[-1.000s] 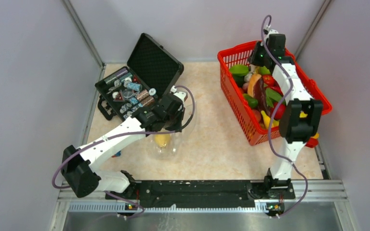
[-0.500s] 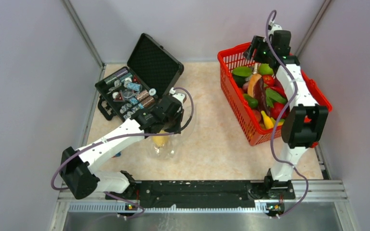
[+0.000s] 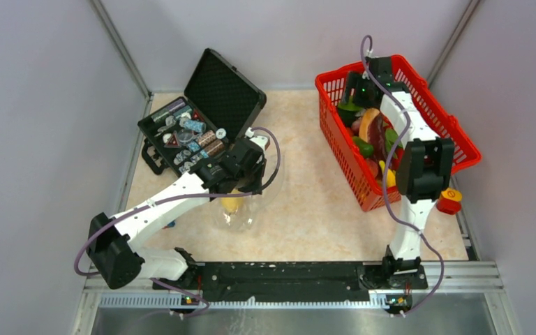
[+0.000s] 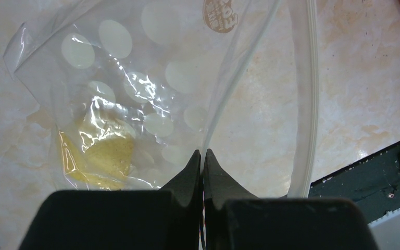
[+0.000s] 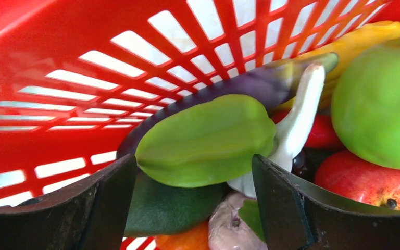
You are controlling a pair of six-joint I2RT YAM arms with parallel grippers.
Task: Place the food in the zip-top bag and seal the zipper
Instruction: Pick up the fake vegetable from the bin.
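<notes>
Left pincer (image 4: 203, 154); beige tabletop (image 3: 307, 146) (grey walls (image 3: 42, 105))

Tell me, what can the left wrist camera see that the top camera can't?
Only the left wrist view shows the brown round logo and the whitish zipper. Only the top view shows the black case and the right arm. Both show the zip-top bag holding a yellow food piece, with the jaws of the left gripper shut on its edge.

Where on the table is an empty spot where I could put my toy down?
The bare tabletop between the zip-top bag and the red basket is widest. A smaller strip lies between the bag and the black rail. The basket and the black case are crowded.
</notes>
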